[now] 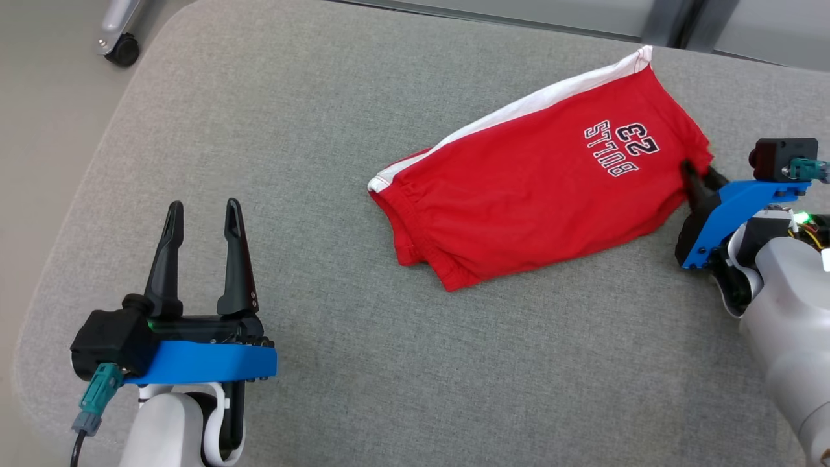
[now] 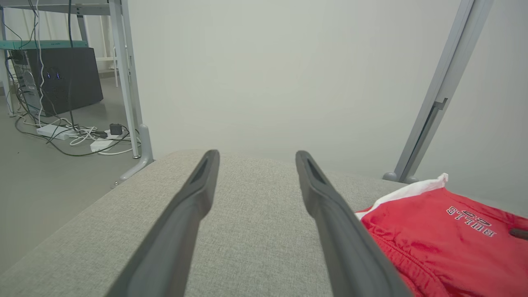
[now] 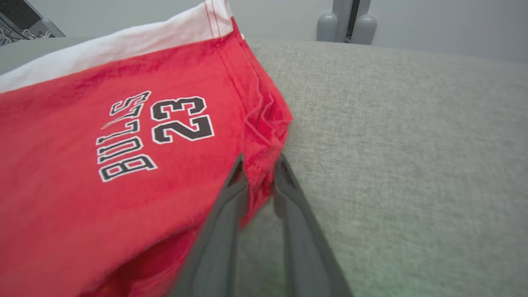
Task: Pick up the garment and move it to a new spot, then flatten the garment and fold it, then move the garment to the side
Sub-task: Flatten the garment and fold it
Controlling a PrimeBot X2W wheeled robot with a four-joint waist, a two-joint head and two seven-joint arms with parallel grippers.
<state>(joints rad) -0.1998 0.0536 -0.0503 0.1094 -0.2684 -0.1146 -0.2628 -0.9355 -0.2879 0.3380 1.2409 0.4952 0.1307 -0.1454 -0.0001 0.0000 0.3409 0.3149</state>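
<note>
R gripper [image 3: 260, 165]: its 2 fingers are pinching the hem corner of 1 pair of red Bulls shorts [image 1: 532, 194], lying right of centre on 1 grey cushion [image 1: 311, 117]. L gripper [image 1: 204, 214] is hovering, jaws wide apart, empty, well apart from it.

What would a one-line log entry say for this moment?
phase: grasping | red shorts: lying on grey cushion | right gripper: pinching shorts' hem | left gripper: open, apart from shorts

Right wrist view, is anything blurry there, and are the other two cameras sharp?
Right wrist view: the right claw and the shorts beside it are smeared, the lettering crisp. Left wrist view: sharp, left claw included. Head view: even light, soft shadows.
</note>
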